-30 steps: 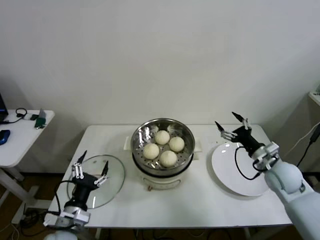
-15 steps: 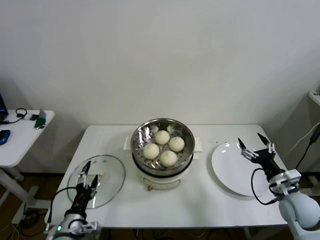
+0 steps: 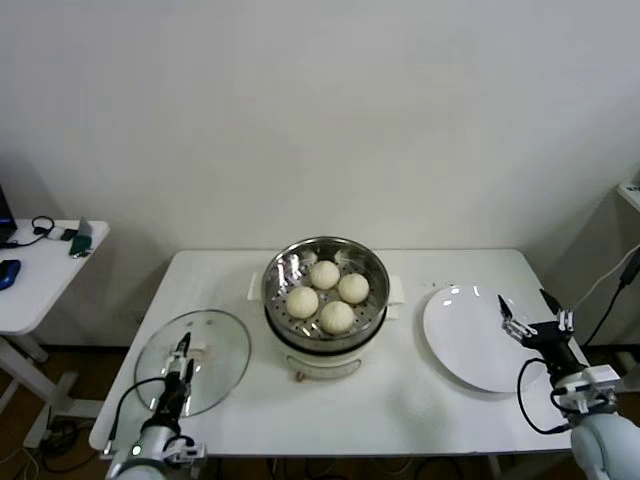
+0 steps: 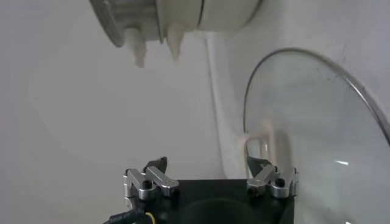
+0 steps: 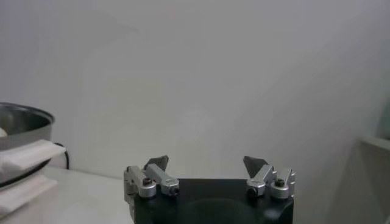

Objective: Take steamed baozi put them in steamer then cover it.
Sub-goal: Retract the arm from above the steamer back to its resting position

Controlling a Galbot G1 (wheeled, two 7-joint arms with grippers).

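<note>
Sitting in the shiny round steel steamer [image 3: 325, 290], four cream-white baozi [image 3: 324, 292] await the clear glass cover [image 3: 193, 361], which lies flat on the white bench [image 3: 400, 400]. Left tool [image 3: 180, 368], fingers spread, hovers by its handle for pickup; right tool [image 3: 536, 320], spread, idles over the plate's [image 3: 470, 340] edge.

L tool [image 3: 181, 362] low, R tool [image 3: 536, 317] higher, both spread wide.

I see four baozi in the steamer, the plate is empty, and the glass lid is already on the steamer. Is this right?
Not quite: the lid is not on the steamer. In the head view it lies on the table to the steamer's left, by the left gripper. Four baozi are in the open steamer and the plate is empty.
</note>
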